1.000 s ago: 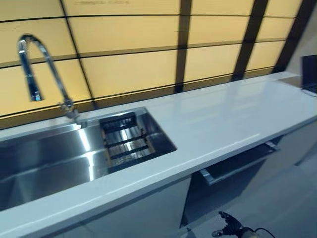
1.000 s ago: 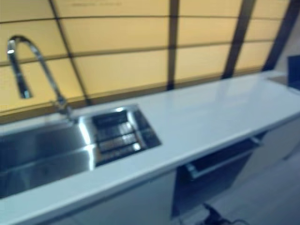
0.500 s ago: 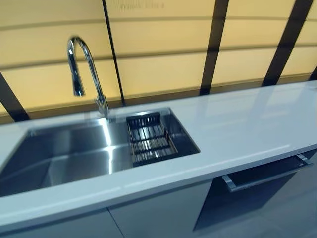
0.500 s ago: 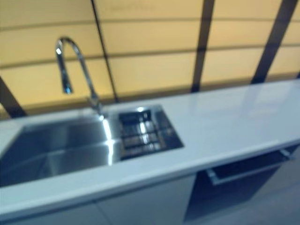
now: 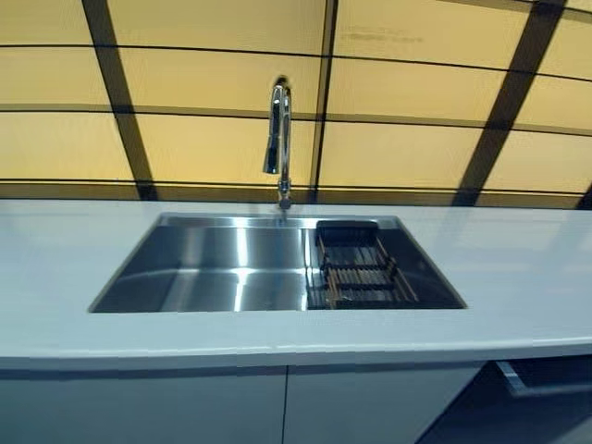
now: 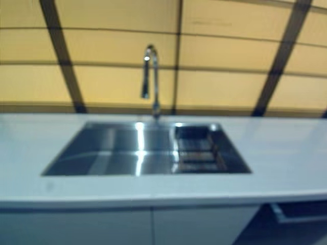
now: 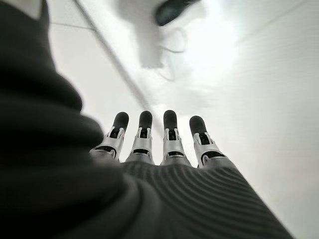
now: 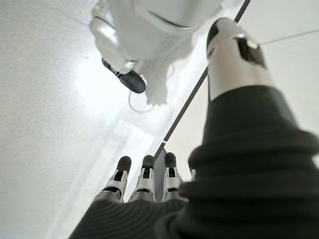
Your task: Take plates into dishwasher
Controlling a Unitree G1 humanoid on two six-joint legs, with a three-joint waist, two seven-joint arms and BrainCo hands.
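White counter (image 5: 527, 277): long, smooth top running the full width before a yellow panelled wall. Steel sink (image 5: 213, 268) sunk into the counter's middle; a curved tap (image 5: 279, 139) stands on the counter just behind the sink, and a dark slatted rack (image 5: 356, 273) sits inside the sink's right end.

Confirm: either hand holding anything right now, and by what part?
Nothing held. Left hand and right hand both hang with straight fingers over bare floor; no plate shows in any view.
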